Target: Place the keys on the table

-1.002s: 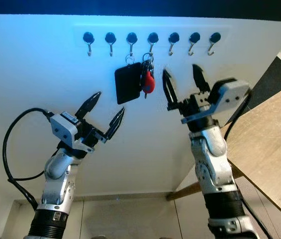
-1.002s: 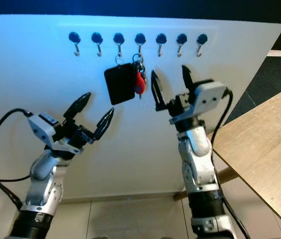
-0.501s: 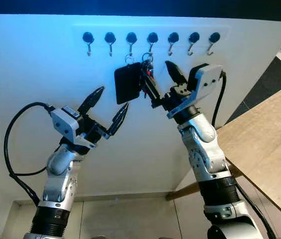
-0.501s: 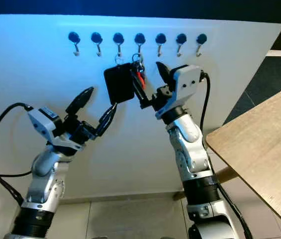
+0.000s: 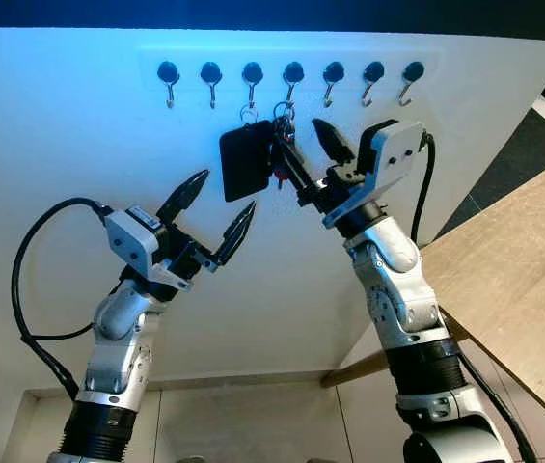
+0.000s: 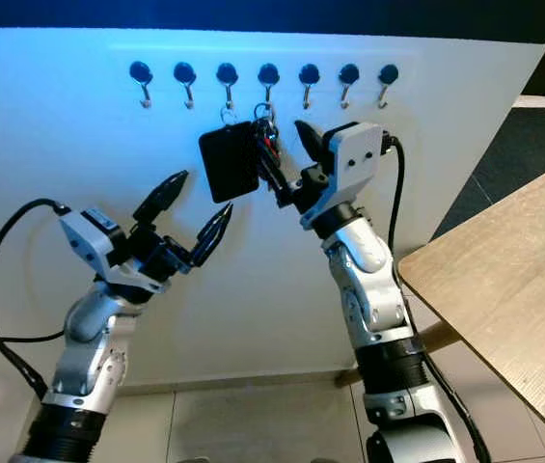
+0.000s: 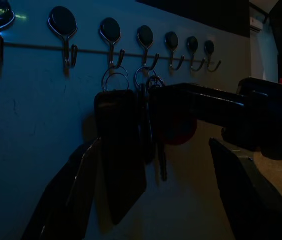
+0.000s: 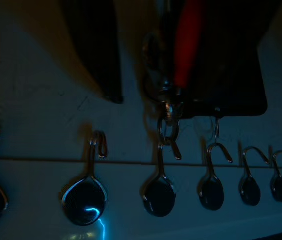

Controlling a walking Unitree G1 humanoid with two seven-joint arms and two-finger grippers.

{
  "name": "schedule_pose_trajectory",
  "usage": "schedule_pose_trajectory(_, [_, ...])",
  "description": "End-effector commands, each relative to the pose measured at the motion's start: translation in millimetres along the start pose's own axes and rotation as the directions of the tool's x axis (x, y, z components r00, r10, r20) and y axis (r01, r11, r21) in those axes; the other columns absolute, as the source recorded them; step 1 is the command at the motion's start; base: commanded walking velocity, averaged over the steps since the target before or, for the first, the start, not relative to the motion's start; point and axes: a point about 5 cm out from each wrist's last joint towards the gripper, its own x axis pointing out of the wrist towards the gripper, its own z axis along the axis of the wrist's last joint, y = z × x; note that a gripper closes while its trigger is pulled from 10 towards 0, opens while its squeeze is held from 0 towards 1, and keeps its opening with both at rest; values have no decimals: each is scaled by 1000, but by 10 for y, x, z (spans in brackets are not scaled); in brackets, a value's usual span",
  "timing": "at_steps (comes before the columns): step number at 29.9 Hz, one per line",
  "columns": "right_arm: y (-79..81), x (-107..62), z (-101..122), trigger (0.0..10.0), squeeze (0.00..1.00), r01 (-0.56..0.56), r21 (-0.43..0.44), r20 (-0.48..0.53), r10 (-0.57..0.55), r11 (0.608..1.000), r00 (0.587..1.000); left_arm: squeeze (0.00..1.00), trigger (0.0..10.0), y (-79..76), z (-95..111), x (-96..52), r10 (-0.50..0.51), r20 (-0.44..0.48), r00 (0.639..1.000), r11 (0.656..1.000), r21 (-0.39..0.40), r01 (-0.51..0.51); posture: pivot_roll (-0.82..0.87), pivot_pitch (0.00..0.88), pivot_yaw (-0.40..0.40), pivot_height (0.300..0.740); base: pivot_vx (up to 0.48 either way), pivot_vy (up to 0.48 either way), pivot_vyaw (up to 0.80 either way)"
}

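Right gripper (image 5: 303, 154): raised to the wall, fingers spread apart. One finger reaches in beside the keys, its tip against or just short of them; the other finger stands off to the outer side, free of everything. It grips nothing that I can make out.
Keys (image 5: 282, 145): hanging from the fourth hook, a bunch on rings with a red fob, right at the tip of the right gripper's inner finger. In the right wrist view the red fob (image 8: 186, 40) lies between the two dark fingers, close to one of them.
Black tag (image 5: 245, 160): flat dark rectangle hanging from the third hook, just beyond the keys on the far side from the right gripper, touching or overlapping them.
Hooks (image 5: 292, 79): a row of seven on a white rail, directly above the right gripper; the keys' hook is just above its inner fingertip.
Left gripper (image 5: 216, 214): fingers wide open, holding nothing, hovering below the tag and keys, apart from them. In its wrist view the tag (image 7: 121, 150) and keys hang between its two fingers, farther along.
Table (image 5: 523, 280): wooden top, well off to the outer side of the right gripper, below its height, beside the right arm.
Wall (image 5: 79, 154): white, bluish light near the top, behind both grippers.
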Motion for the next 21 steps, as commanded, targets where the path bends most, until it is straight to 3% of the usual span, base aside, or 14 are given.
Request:
schedule_pose_trajectory(1, [22, 10, 31, 1294, 0, -13, -28, 5, 13, 1000, 1000, 0, 10000, -33, 11, -3, -4, 2, 1000, 1000, -7, 4, 38, 44, -48, 740, 0, 0, 0])
schedule_pose_trajectory(2, [29, 13, 39, 3412, 0, -15, -42, 8, 15, 999, 1000, 0, 10000, -32, 12, -4, -5, 2, 1000, 1000, -7, 5, 38, 44, -48, 740, 0, 0, 0])
schedule_pose_trajectory(3, [38, 15, 48, 4353, 0, -17, -62, 10, 17, 998, 1000, 0, 10000, -32, 13, -3, -5, 1, 1000, 1000, -6, 5, 37, 46, -49, 740, 0, 0, 0])
schedule_pose_trajectory(6, [51, 21, 60, 4745, 0, -16, -97, 13, 18, 995, 1000, 0, 10000, -33, 14, 2, -6, 2, 1000, 1000, -3, 6, 36, 47, -50, 740, 0, 0, 0])
schedule_pose_trajectory(7, [49, 23, 64, 4667, 0, -13, -105, 15, 14, 994, 1000, 0, 10000, -33, 16, 6, -5, 3, 1000, 1000, 1, 5, 36, 50, -52, 740, 0, 0, 0])
schedule_pose_trajectory(8, [46, 23, 67, 3843, 0, -8, -110, 17, 10, 994, 1000, 0, 10000, -34, 17, 9, -5, 4, 1000, 1000, 4, 5, 36, 50, -52, 740, 0, 0, 0])
schedule_pose_trajectory(9, [43, 23, 71, 0, 0, -2, -108, 21, 4, 994, 1000, 0, 10000, -35, 17, 13, -5, 5, 1000, 1000, 4, 5, 37, 50, -53, 740, 0, 0, 0])
schedule_pose_trajectory(21, [33, 46, 148, 0, 0, 8, -135, 54, -1, 991, 999, 0, 10000, -45, 24, 36, -18, 6, 1000, 1000, 9, 18, 37, 58, -51, 740, 0, 0, 0])
